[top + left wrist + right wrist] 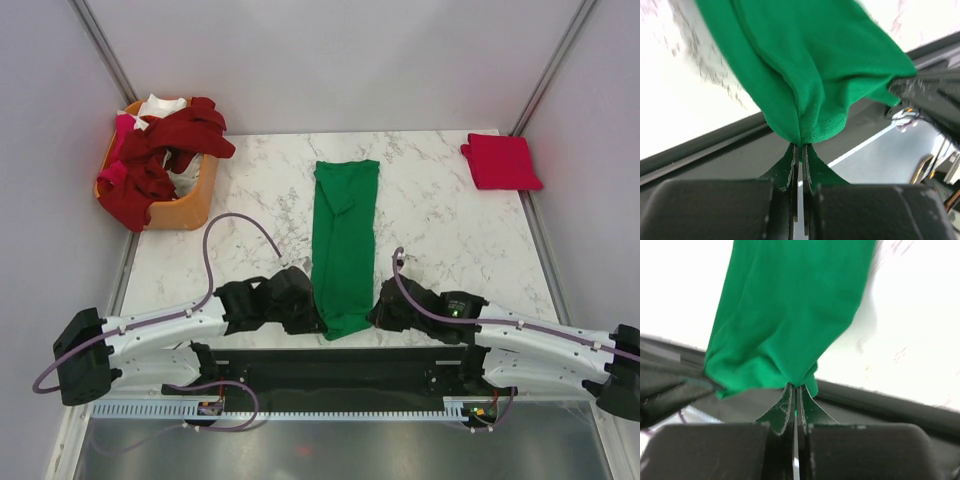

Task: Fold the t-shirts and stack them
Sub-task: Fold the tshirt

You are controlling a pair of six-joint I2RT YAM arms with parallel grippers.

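A bright green t-shirt point(345, 235) lies as a long narrow strip down the middle of the marble table, its near end hanging at the table's front edge. My left gripper point(316, 312) is shut on the near left corner of the green t-shirt point(805, 75), and its jaws pinch the hem. At the near right corner my right gripper point(378, 310) is shut on the same green t-shirt point(785, 315). A folded bright red t-shirt point(500, 161) rests at the far right corner. Dark red, white and pink t-shirts point(160, 150) are heaped in the basket.
An orange basket point(190, 205) stands at the far left of the table. Grey walls enclose the table on three sides. A black rail point(340, 365) runs along the near edge between the arm bases.
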